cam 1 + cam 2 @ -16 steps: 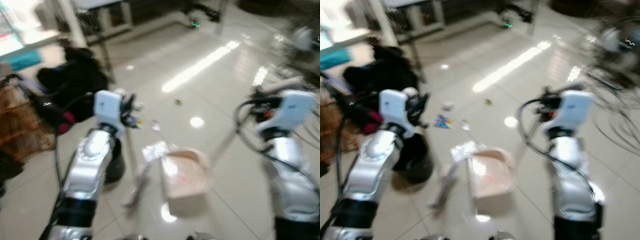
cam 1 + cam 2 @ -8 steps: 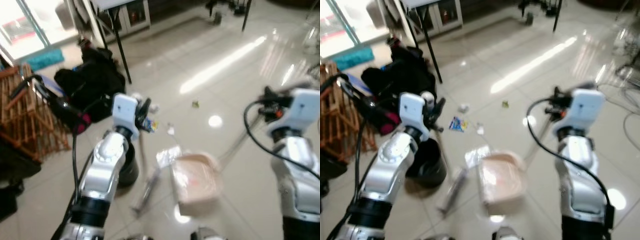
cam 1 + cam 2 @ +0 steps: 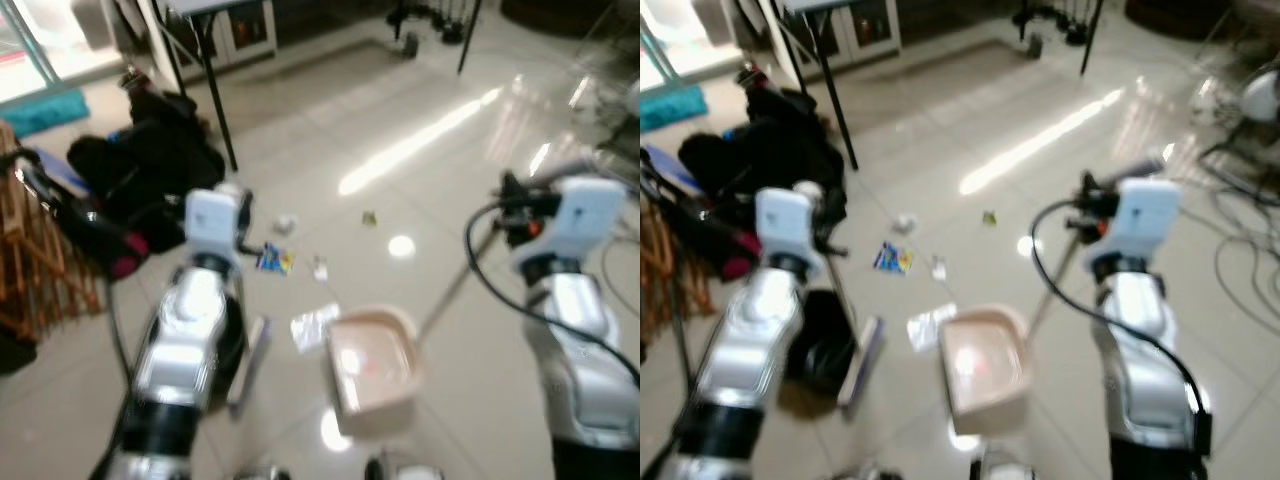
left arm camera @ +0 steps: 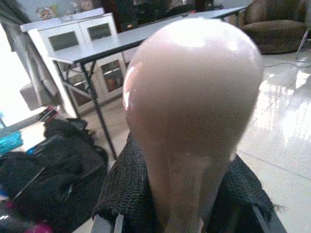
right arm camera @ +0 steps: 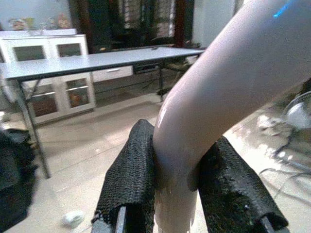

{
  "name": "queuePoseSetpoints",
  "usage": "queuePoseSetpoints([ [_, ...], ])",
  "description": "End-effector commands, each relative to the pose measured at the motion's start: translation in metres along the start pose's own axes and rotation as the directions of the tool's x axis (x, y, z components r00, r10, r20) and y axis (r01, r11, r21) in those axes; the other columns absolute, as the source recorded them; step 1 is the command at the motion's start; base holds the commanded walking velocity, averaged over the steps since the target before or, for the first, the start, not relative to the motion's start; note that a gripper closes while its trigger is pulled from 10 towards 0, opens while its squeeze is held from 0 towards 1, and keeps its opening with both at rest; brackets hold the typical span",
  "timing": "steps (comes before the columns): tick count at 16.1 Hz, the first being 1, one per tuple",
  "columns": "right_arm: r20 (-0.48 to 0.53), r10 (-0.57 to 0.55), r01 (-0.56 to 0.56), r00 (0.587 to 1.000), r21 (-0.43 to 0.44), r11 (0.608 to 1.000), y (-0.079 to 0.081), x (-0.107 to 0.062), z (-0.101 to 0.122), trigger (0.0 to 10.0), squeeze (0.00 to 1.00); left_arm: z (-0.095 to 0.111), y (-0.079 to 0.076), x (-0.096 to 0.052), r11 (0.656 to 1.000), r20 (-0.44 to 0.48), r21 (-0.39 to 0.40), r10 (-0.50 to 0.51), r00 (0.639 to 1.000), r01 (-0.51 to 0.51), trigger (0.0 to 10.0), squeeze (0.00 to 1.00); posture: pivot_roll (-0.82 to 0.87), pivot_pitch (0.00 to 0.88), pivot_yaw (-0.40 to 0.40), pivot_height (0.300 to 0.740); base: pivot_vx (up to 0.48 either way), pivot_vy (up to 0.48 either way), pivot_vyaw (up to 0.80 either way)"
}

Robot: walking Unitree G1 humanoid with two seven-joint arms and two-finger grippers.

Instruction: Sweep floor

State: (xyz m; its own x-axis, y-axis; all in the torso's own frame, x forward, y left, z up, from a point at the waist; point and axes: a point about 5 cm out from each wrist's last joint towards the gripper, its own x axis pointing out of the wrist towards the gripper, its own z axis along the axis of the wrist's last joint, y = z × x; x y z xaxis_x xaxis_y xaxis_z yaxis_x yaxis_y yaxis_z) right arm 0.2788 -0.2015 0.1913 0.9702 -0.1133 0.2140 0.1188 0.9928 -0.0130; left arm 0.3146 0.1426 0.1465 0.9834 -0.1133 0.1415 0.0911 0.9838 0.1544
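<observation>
Blurred litter (image 3: 892,258) beside dustpan (image 3: 983,371)

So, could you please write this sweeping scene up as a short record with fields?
Setting: glossy tiled floor in a home, black-legged table behind
Left claw: closed on the broom handle
Right claw: closed on the dustpan handle
Broom head: on the floor, left of the dustpan
Dustpan: on the floor between the arms
Litter: white wrapper at the pan's left edge; colourful packet, small scraps and a green bit farther out
Clutter: black bags on the left, cables on the right
</observation>
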Motion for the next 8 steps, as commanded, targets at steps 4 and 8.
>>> queuePoseSetpoints([
  [4, 0.058, 0.009, -0.008, 0.998, -0.003, 1.0, 0.0025, 0.0012, 0.0133, 10.0, 0.0, 0.0113, 0.007, 0.0009, 0.996, 0.08, 0.041, 0.079, 0.994, -0.082, 10.0, 0.0, -0.1, 0.153, 0.006, 0.74, 0.0, 0.0, 0.0],
  [8, 0.056, 0.015, -0.014, 0.998, -0.004, 1.0, 0.0013, -0.0001, 0.0144, 10.0, 0.0, 0.011, 0.0077, -0.0002, 0.976, 0.104, 0.13, 0.161, 0.981, -0.174, 10.0, 0.0, -0.11, 0.17, 0.001, 0.74, 0.0, 0.0, 0.0],
])
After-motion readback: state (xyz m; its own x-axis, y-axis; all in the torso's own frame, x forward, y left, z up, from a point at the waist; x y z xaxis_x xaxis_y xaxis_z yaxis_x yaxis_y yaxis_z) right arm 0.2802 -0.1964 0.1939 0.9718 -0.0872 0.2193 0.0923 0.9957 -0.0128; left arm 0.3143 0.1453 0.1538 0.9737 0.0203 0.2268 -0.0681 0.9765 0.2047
